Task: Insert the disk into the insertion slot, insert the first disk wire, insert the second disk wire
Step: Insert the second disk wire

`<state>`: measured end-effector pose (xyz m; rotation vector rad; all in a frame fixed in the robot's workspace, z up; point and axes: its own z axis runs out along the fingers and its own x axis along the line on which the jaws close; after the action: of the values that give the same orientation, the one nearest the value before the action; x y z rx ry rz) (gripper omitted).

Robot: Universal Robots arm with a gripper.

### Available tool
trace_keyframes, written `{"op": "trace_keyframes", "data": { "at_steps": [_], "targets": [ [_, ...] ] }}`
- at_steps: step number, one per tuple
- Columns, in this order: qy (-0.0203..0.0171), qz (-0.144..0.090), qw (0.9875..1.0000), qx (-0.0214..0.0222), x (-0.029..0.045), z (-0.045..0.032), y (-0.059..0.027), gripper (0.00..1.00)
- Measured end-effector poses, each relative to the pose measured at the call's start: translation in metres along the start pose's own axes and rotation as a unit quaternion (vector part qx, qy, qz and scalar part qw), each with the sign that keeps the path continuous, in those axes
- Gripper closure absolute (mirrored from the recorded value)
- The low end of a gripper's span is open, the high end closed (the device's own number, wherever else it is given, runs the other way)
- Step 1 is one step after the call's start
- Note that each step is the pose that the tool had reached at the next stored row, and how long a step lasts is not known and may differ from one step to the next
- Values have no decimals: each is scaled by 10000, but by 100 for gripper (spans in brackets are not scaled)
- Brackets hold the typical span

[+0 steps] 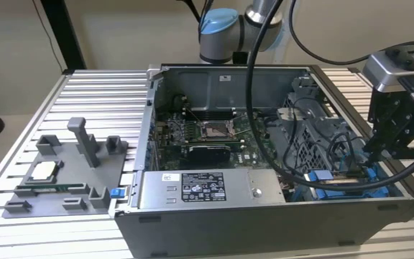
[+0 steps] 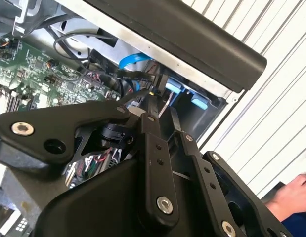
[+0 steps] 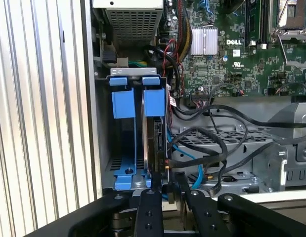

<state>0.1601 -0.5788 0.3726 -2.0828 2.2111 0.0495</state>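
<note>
The disk (image 3: 155, 140) stands on edge inside the insertion slot (image 3: 124, 148), a grey bay with blue rails and two blue tabs (image 3: 153, 101). In the exterior view the disk's blue carrier (image 1: 336, 179) lies at the case's front corner on the exterior view's right, with my gripper (image 1: 368, 161) reaching down onto it. In both wrist views the two black fingers (image 3: 147, 197) close in on a small black connector (image 3: 166, 170) at the disk's end. A blue disk wire (image 3: 195, 160) runs to that connector (image 2: 160, 82). My gripper (image 2: 160, 96) appears shut on it.
The open case (image 1: 264, 226) holds the motherboard (image 1: 207, 135), a grey labelled power-supply box (image 1: 192, 189) and loose black cables (image 3: 212, 148) beside the bay. A grey fixture plate (image 1: 63, 178) lies outside on the exterior view's left. A person's hand (image 2: 291, 197) is by the table.
</note>
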Motion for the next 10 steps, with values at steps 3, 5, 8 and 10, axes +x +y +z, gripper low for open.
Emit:
{"op": "trace_keyframes", "data": {
  "at_steps": [3, 5, 8, 10],
  "targets": [
    [0, 0, 10000, -2, -3, 2, -43, 100],
    [0, 1, 10000, -4, -4, 4, -73, 100],
    [1, 1, 10000, -9, -7, 6, -118, 100],
    [1, 1, 10000, -13, -9, 8, -147, 100]
  ]
}}
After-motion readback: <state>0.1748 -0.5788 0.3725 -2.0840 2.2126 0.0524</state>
